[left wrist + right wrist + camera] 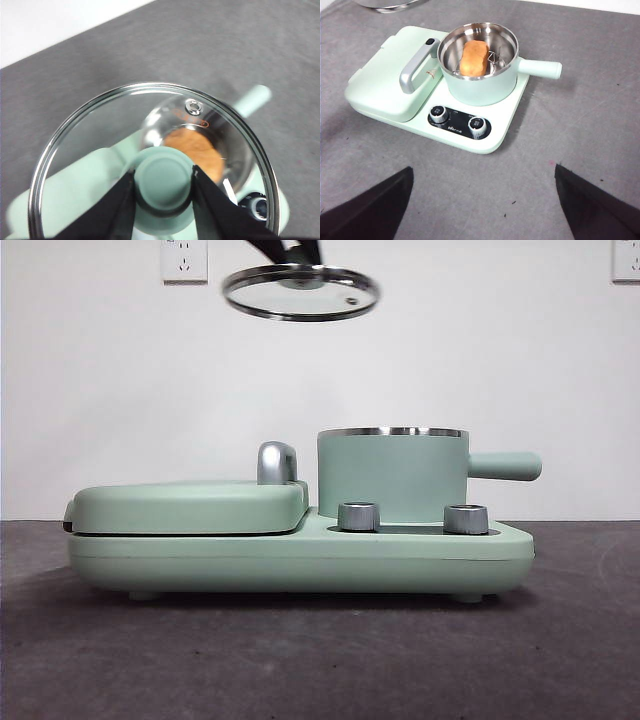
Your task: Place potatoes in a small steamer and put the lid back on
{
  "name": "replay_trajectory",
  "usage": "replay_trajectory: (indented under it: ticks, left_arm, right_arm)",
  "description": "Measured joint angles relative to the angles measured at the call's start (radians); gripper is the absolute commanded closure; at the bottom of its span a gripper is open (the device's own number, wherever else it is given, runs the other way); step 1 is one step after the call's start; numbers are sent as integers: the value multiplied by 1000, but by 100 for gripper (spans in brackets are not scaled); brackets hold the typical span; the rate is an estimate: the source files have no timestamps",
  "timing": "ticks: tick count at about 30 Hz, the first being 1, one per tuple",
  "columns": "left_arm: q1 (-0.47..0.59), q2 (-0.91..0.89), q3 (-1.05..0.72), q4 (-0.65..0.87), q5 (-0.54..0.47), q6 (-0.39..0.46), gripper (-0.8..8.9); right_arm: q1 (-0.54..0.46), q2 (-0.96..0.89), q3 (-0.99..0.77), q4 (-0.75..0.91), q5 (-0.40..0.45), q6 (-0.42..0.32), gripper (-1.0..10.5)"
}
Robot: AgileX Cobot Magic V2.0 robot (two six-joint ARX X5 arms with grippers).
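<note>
The steamer (479,75) mouth is open from above; only the potato (474,57) lies inside. The lid (300,291) hangs high above, well apart.

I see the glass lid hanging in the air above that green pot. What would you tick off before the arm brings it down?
1. Potato inside the small steamer: ok, it lies in the steel bowl.
2. Left gripper holding the lid by its knob: ok, jaws clamp both sides.
3. Lid centred over the pot: not ok, in the front view it hangs high and off to the side, over the griddle cover.
4. Lid level: cannot tell, it looks slightly tilted.
5. Right gripper out of the way: ok, open, back from the cooker.
6. Pot rim free: ok.
</note>
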Motion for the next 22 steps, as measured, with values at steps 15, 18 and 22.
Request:
replay_trajectory:
  ticks: [15, 18, 22]
  left_arm:
    - [-112, 158, 0, 132, -10, -10, 805]
    - [-110, 162, 0, 130, -15, -23, 805]
    - [-110, 182, 0, 131, -16, -27, 805]
  right_arm:
    - [0, -133, -66, 0, 0, 29, 496]
    - [0, -133, -66, 1, 0, 29, 497]
    - [0, -133, -66, 0, 0, 29, 496]
